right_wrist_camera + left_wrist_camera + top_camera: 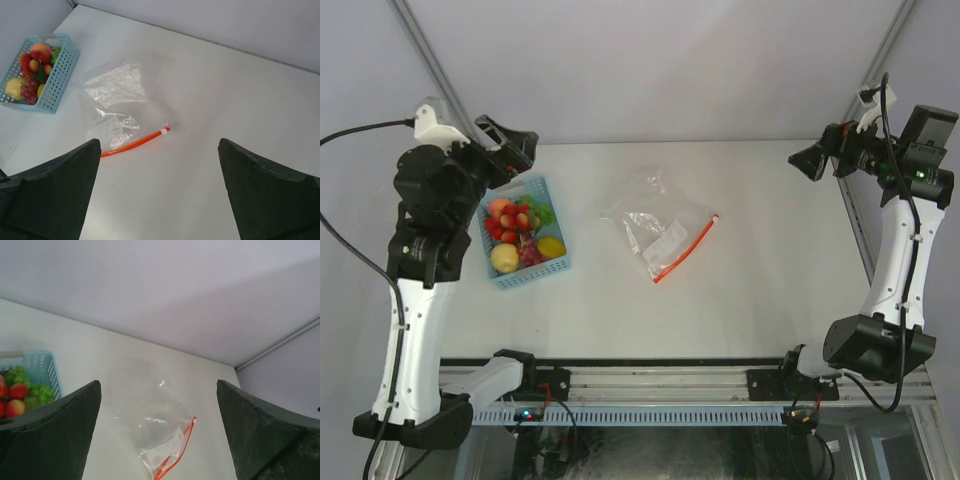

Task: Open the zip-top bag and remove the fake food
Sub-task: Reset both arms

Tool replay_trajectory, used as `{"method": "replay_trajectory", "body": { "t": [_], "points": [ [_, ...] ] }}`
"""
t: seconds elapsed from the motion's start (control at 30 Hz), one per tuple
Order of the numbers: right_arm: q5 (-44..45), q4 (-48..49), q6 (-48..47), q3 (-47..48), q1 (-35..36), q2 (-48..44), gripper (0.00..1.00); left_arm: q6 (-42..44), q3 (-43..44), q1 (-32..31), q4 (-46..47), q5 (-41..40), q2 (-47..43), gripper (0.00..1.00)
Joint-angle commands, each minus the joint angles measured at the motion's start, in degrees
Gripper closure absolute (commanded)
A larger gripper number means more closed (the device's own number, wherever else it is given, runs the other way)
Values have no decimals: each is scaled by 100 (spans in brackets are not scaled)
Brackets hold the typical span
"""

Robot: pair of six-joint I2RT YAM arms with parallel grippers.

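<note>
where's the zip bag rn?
Top view: the bag lies flat mid-table, just right of the blue basket and not touching it, its orange zip edge facing right.

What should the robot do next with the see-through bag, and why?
Probably nothing more than backing away to rest; the job looks done. The clear crinkly plastic bag with a red-orange zip strip lies flat and looks empty, the small plastic fruits sit in the light-blue slotted basket, and the left gripper and right gripper are open, holding nothing.
</note>
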Motion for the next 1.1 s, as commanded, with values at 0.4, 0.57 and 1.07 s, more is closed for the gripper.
{"method": "replay_trajectory", "body": {
  "t": [0.4,0.57,1.07],
  "points": [
    [1898,-50,990,145,186,-1018,0,787,1315,47,-1018,519,-19,0],
    [2380,-151,1058,341,364,-1065,0,854,784,50,-1044,609,-230,0],
    [2563,-26,1290,35,359,-1383,0,1002,303,52,-1110,796,-559,0]
  ]
}}
